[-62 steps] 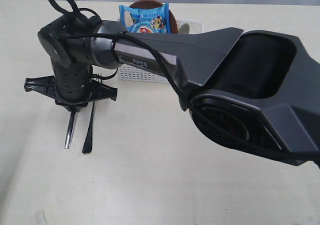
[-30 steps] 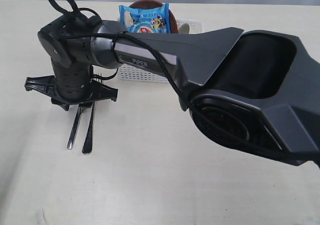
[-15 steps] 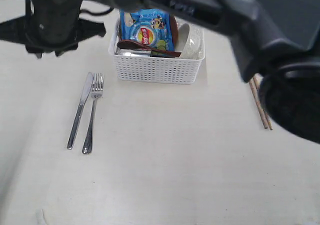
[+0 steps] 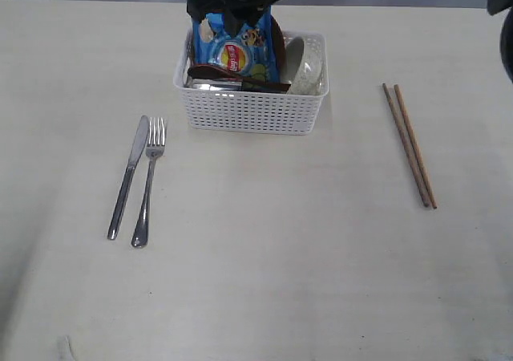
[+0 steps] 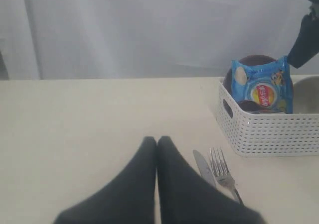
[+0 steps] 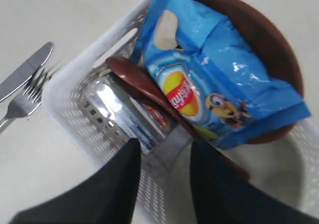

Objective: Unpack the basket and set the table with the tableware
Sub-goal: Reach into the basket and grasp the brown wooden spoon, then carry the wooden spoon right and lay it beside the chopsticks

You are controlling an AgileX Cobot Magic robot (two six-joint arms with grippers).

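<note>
White plastic basket (image 4: 252, 108) on the table (image 4: 264, 257) holds snack bag (image 4: 234, 52), bowl (image 4: 304, 64), wooden spoon (image 4: 232, 76), steel cup (image 6: 124, 112), plate (image 6: 259, 40). In the exterior view, knife (image 4: 128, 178) and fork (image 4: 147, 186) lie left of the basket, chopsticks (image 4: 409, 146) right of it. Right gripper (image 6: 164, 147) over the basket, fingers parted, empty. Left gripper (image 5: 157, 144) fingers pressed together, empty.

Overhead exterior, low level left wrist, close right wrist; basket (image 4: 251, 108) in all

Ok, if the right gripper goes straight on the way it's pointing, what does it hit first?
Probably the wooden spoon lying across the steel cup in the basket, though depth is unclear.
</note>
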